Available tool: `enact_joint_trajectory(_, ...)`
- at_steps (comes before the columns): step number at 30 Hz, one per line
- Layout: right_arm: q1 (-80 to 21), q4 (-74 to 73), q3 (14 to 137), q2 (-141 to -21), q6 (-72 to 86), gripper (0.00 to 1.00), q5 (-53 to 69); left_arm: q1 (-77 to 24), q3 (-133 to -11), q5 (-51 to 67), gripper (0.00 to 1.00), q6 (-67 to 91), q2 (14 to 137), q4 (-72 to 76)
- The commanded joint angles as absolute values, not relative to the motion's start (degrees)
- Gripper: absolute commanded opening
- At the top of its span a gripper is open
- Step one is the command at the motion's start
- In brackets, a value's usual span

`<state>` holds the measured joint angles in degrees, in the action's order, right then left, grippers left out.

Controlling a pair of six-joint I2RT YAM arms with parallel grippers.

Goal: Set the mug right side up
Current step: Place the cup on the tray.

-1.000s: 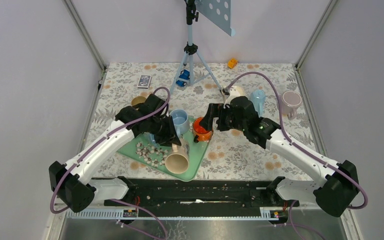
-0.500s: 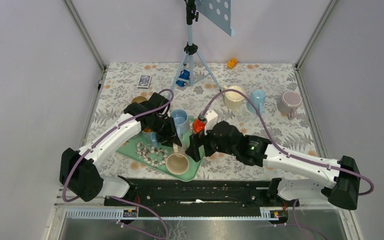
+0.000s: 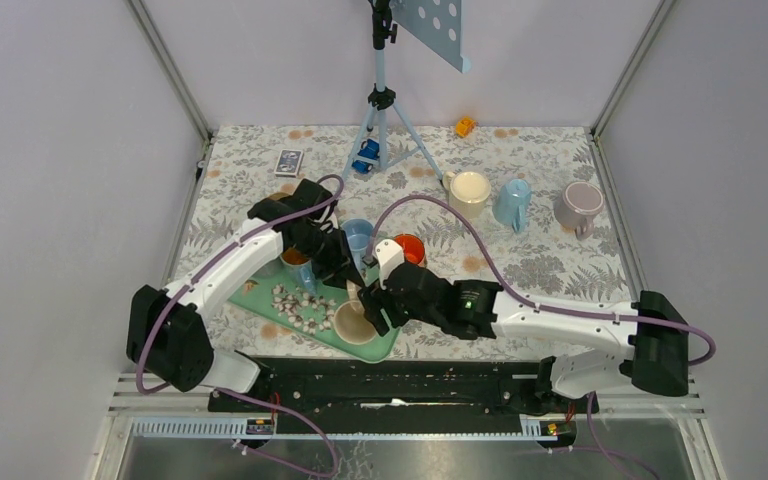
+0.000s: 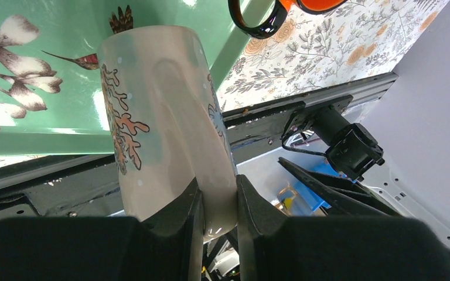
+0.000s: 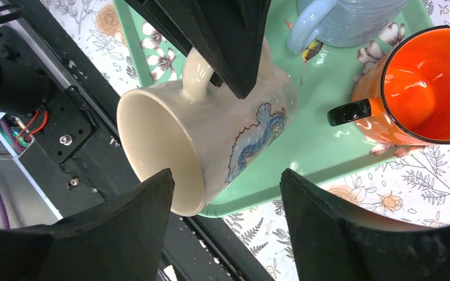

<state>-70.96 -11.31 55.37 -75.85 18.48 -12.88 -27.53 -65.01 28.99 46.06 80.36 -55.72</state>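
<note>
A cream mug (image 3: 352,322) with a blue and orange print is held up on its side above the near corner of the green tray (image 3: 251,297), its mouth facing the arm bases. My left gripper (image 3: 357,288) is shut on its handle, which shows pinched between the fingers in the left wrist view, where the mug (image 4: 158,111) points away from the camera. My right gripper (image 5: 227,175) is open and straddles the mouth end of the mug (image 5: 211,140), with a gap at the right finger. In the top view the right gripper (image 3: 374,306) is just right of the mug.
On the tray are a light blue mug (image 3: 358,237), a printed pattern of white blossoms (image 3: 295,300) and a light blue mug with an orange inside (image 3: 297,262). An orange mug (image 3: 409,250) is at the tray's right edge. Three mugs (image 3: 513,203) and a tripod (image 3: 385,110) are further back.
My right arm swung from beside the orange mug down and left to the cream mug, and its jaws have come closer together. The left gripper kept hold of the handle and shifted slightly.
</note>
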Motion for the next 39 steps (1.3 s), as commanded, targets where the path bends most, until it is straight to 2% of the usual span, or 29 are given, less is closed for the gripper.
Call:
enact_joint_trajectory(1, -71.58, -10.67, 59.34, -77.65, 16.86, 0.72, -15.9, -27.33, -66.69, 30.78, 0.0, 44.92, 82.01, -55.27)
enact_joint_trajectory(11, -71.63, -14.58, 64.01, -83.56, 18.53, 0.53, -19.39, -26.46, -67.98, 30.27, 0.01, 44.52, 82.62, -55.67)
enact_joint_trajectory(17, -71.63, -15.82, 65.7, -85.66, 18.85, 0.47, -20.51, -26.13, -68.86, 29.35, 0.03, 44.06, 83.01, -55.81)
enact_joint_trajectory(21, -71.55, -16.73, 66.62, -86.73, 19.48, 0.41, -21.45, -25.93, -69.73, 28.07, 0.08, 43.54, 82.97, -55.81)
enact_joint_trajectory(26, -71.09, -17.51, 67.68, -87.98, 20.28, 0.37, -21.46, -25.45, -70.32, 26.3, 0.14, 43.24, 82.82, -54.9)
enact_joint_trajectory(39, -63.9, -16.32, 68.73, -88.09, 20.0, 0.3, -11.68, -23.06, -68.4, 21.65, 0.16, 43.42, 80.62, -54.5)
